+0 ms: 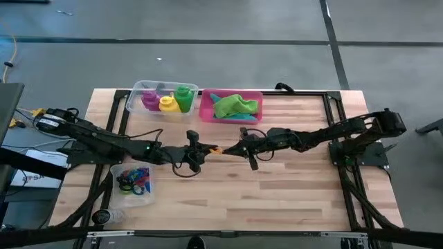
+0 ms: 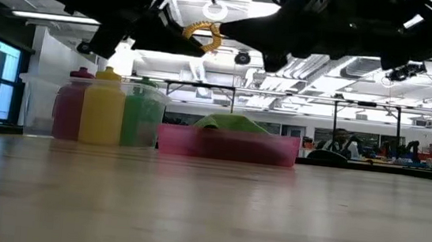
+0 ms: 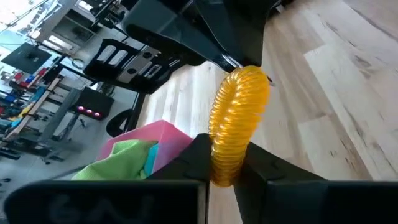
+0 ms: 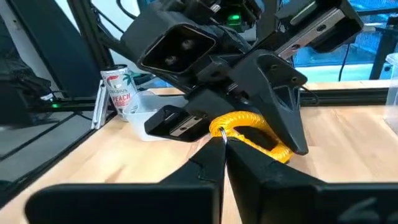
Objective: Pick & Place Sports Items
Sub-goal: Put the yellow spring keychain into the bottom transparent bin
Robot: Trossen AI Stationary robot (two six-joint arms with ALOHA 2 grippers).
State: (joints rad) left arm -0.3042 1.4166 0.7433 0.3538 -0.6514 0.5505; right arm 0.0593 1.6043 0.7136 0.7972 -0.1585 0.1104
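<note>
A yellow spiral ring [image 1: 216, 149] hangs in the air over the table's middle, between my two grippers. My left gripper [image 1: 203, 147] comes from the table's left and is shut on the ring [image 3: 236, 118]. My right gripper [image 1: 232, 149] comes from the right and is shut on the ring's other side [image 4: 249, 121]. In the low view the ring [image 2: 202, 36] is well above the table. Purple, yellow and green bottles [image 1: 167, 99] stand in a clear tub. A green cloth [image 1: 235, 105] with a bit of teal cloth lies in the pink tray [image 1: 208, 111]. My left gripper pinches the ring's near arc [image 3: 225, 167] between its two fingers, coming level from the table's left. The ring stands edge-on out of the fingers, lifted clear of the table. My right gripper pinches the ring's opposite arc [image 4: 219, 129] at its fingertips, level from the table's right. The ring is clear of the table.
A clear tub [image 1: 133, 181] with several coloured rings stands at the near left. The bottle tub [image 1: 138, 93] and pink tray are at the far edge. A drink can [image 4: 118, 93] stands near the table's left near corner. Bare wood [image 1: 277, 194] lies at the near right.
</note>
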